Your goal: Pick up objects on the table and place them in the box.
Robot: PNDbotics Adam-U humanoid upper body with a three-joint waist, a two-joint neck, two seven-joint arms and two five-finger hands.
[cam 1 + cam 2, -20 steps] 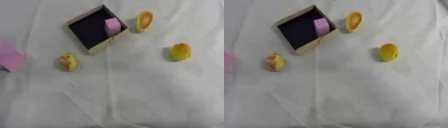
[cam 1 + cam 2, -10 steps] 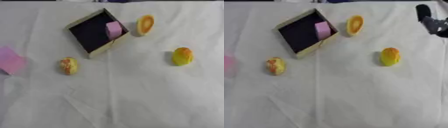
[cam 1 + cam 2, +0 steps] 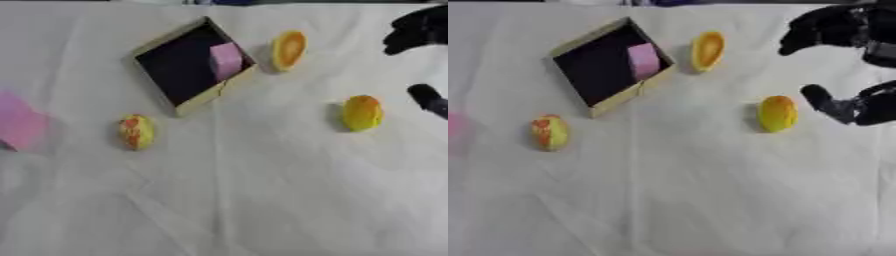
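On the white cloth-covered table [image 3: 710, 200] lies a shallow box [image 3: 595, 102] with tan walls and a dark inside, turned diagonally so that one corner points to the far edge. A pink block [image 3: 643, 60] sits inside it against the far-right wall, its long axis running roughly near-to-far.

Just right of the box, apart from its wall, lies an orange slice-shaped piece [image 3: 707, 51] — tall and narrow, its long axis nearly upright in the view, tilted a little to the right at the top. Well right of centre lies a yellow-orange fruit [image 3: 778, 113], roundish. On the left, near the box's lower corner but apart from it, lies a yellow fruit with red patches [image 3: 549, 132], also standing long in the view. A flat pink piece [image 3: 19, 123] lies at the far left edge.

The right hand [image 3: 846, 107] reaches in from the right edge, one dark finger [image 3: 817, 96] stretched towards the yellow-orange fruit, close beside it yet not touching; its fingers are spread and hold nothing. The left hand shows in neither view.

Half a second ago only a bit of the right hand showed at the upper right — it has since come down and inward towards the fruit. The objects lie as before.
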